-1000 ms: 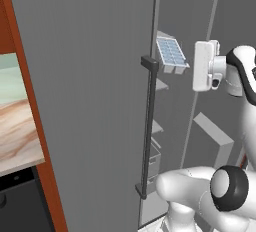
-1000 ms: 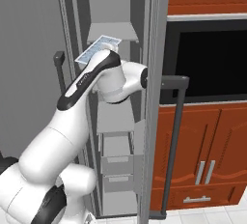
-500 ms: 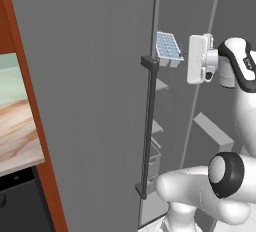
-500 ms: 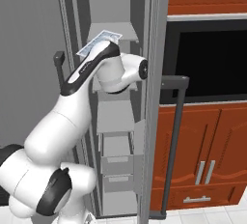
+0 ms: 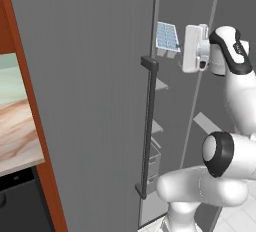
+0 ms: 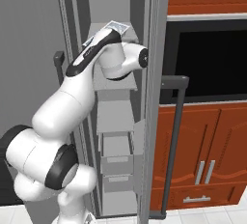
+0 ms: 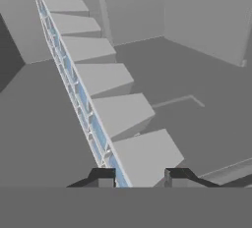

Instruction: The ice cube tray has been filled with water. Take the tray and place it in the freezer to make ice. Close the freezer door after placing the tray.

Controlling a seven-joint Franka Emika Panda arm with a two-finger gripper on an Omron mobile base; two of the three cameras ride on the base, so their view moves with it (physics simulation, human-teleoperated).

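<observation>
So your tool [image 7: 136,177] is pinching the tray [image 5: 167,37] by one end, with the fingers [image 7: 103,177] pressed onto its rim right at the bottom of the hand view, and the tray runs away from them tipped on edge, pale cell undersides on one side and a thin strip of blue along the other. From the left base view you can see the tray held up high inside the freezer [image 5: 200,101], just past the edge of the open door [image 5: 90,101], sitting above the shelves rather than resting on one. From the right base view the arm reaches in over the top shelf [image 6: 113,80], and one end of the tray pokes out above the wrist, and another corner to the left of it. Down below there are drawers [image 6: 117,153], and the wooden cabinets [image 6: 207,160] are off to the right.
</observation>
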